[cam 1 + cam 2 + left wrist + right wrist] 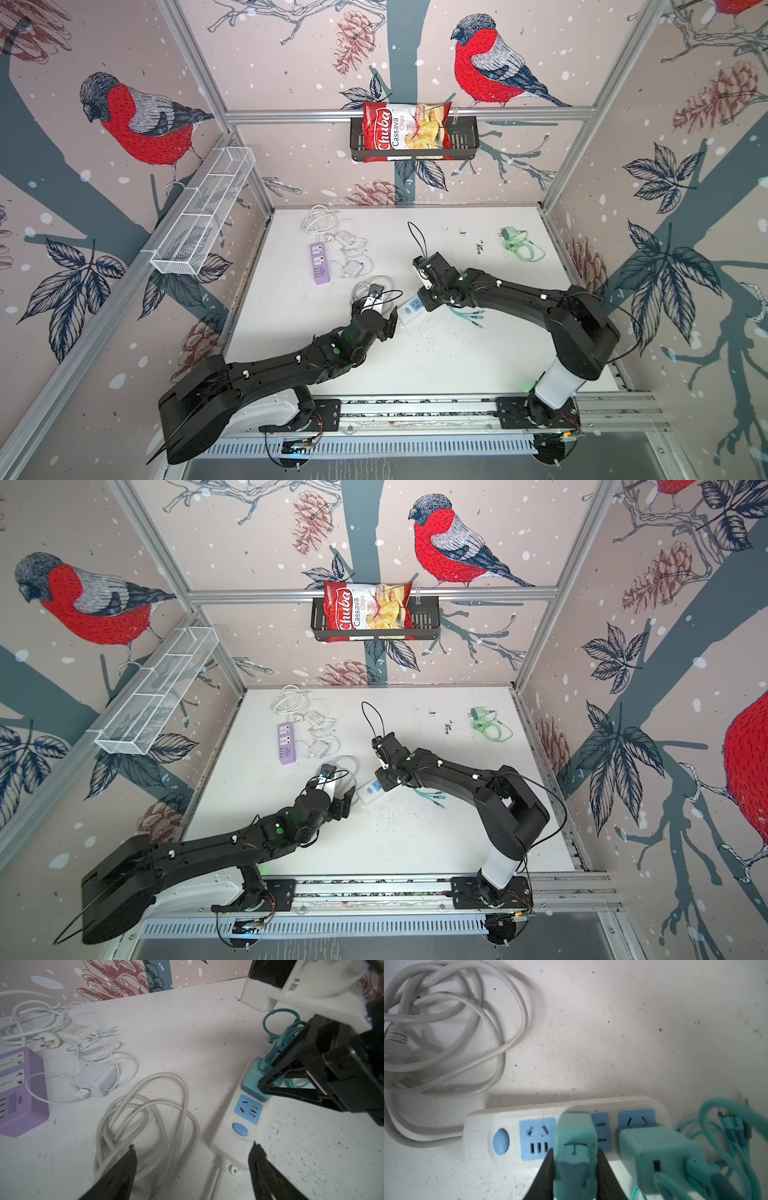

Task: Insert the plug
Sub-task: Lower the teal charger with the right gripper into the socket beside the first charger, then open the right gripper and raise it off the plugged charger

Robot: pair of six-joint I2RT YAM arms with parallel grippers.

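Closest to the right wrist camera is the teal plug (574, 1147), pinched between the black fingers (545, 1169) of the right gripper (574, 1152), which is clenched on its body with the cable end toward the wrist and the prong end toward the white power strip (478, 1132). Plug and strip overlap so fully there that I cannot tell whether the prongs are in or only hover over the face; the plug covers the stretch between the blue socket (537, 1138) next to the round switch (501, 1140) and a narrower two-slot socket (600, 1132). Just beside it a teal adapter (660, 1157) already sits on the end socket. In a top view the strip (406, 314) lies with its long axis running from 8 o'clock to 2 o'clock, switch and cord end at 8, the right gripper over the 2 o'clock half. At that 8 o'clock end hangs the left gripper (194, 1146), jaws spread wide and empty, the strip's cord end between its fingertips (129, 1157), contact unclear, the coiled white cord (145, 1118) beside it. My judgement: the right arm is the nearer and the one to act, by a straight push along the plug's own axis into the strip's face, with little room toward 2 o'clock because of the adapter; the left arm is placed to brace the strip against sliding.
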